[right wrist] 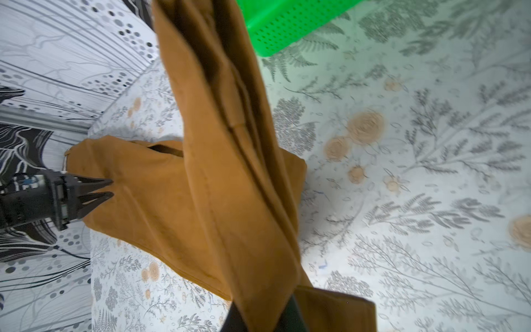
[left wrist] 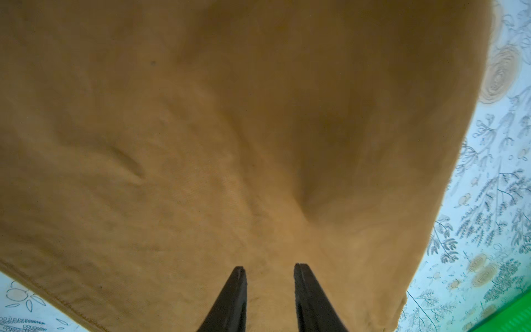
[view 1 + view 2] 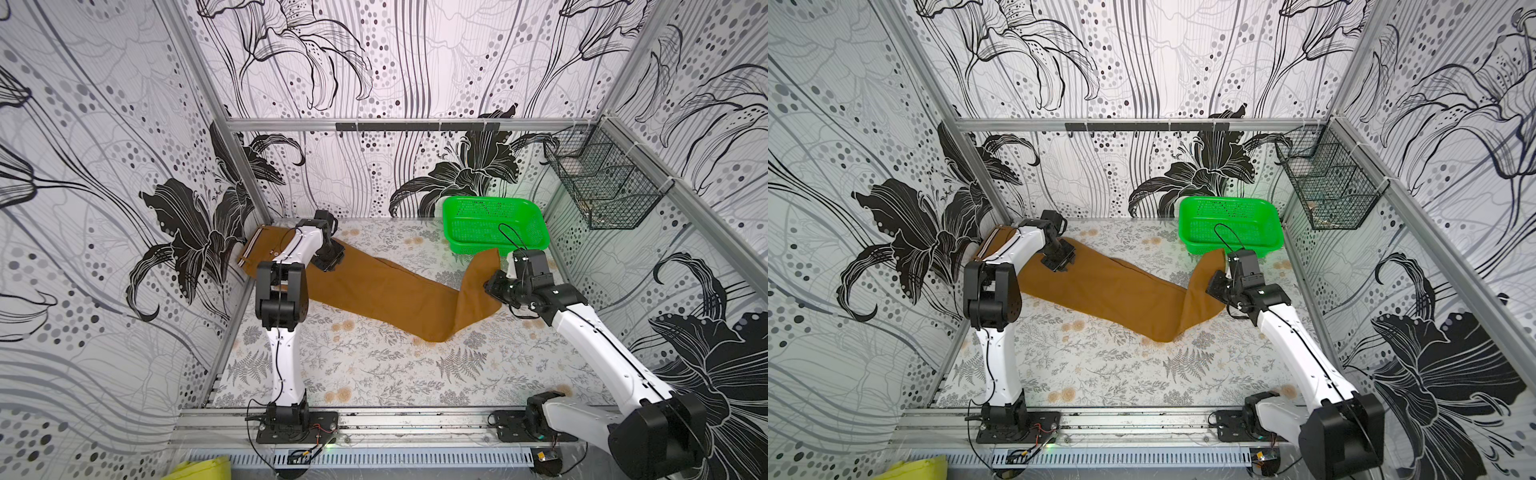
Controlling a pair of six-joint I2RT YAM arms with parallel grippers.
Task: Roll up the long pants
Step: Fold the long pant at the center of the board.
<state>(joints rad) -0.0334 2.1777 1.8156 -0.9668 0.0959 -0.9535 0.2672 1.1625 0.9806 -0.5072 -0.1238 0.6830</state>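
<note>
Far to the left, the pale striped waistband [image 3: 249, 246] of the long pants [image 3: 374, 291], mustard-brown woven cloth trousers, lies in the far left corner of the table [image 3: 374, 374], a surface printed with grey ferns and tan flowers. It sits close to the left wall. My left gripper [image 1: 110, 188] is down on the upper part of the trousers, near that waistband. Its two black fingers [image 2: 237, 299] stand a little apart with flat cloth beneath them and nothing pinched between, so it is released.

From there the cloth runs flat across the table, rightward and toward the front, to a fold [image 3: 442, 328] where the legs turn back toward the rear. My right gripper [image 1: 264, 314] is clenched on that turned-back stretch. In the right wrist view the brown strip passes between its jaws and rises off the table.

In both top views the end of the legs reaches the front wall of the green perforated plastic basket [image 3: 490, 200] at the far right of the table. I cannot tell whether they touch. A black wire basket [image 3: 602, 187] hangs on the right wall.
</note>
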